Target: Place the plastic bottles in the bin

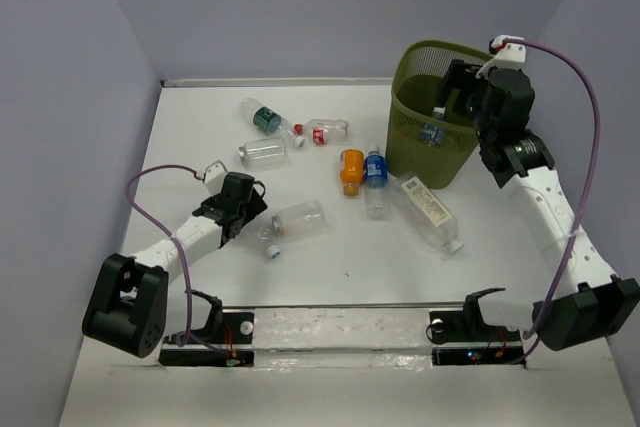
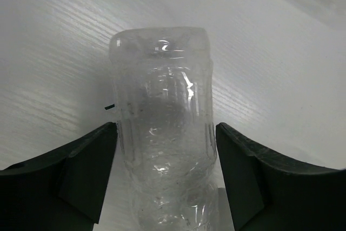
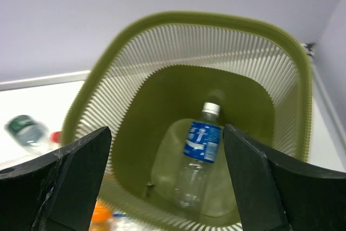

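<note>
Overhead, the green bin (image 1: 410,152) stands at the upper right of the white worktop (image 1: 200,137), and the right arm reaches over its rim. From the right wrist, the right hand (image 3: 166,131) shows its two dark fingers (image 3: 65,177) wide apart with nothing between them. Straight below, on the floor of the bin, lies a blue-labelled bottle (image 3: 202,142) with its white cap toward the top of the frame. From the left wrist, the left hand (image 2: 166,129) straddles a clear bottle (image 2: 162,90) that lies on its side on the worktop, at the lower left of the overhead view. Each finger (image 2: 81,171) sits right at the bottle's wall, and I cannot tell whether they press on it or only flank it. Seven more bottles lie on the worktop. A green-labelled bottle (image 1: 265,117), a red-labelled bottle (image 1: 325,131) and a plain bottle (image 1: 263,151) are toward the upper middle. An orange bottle (image 1: 351,169) is just beside a blue-banded bottle (image 1: 376,175). A large white-labelled bottle (image 1: 428,209) lies near the foot of the bin, and another plain bottle near the left hand.
</note>
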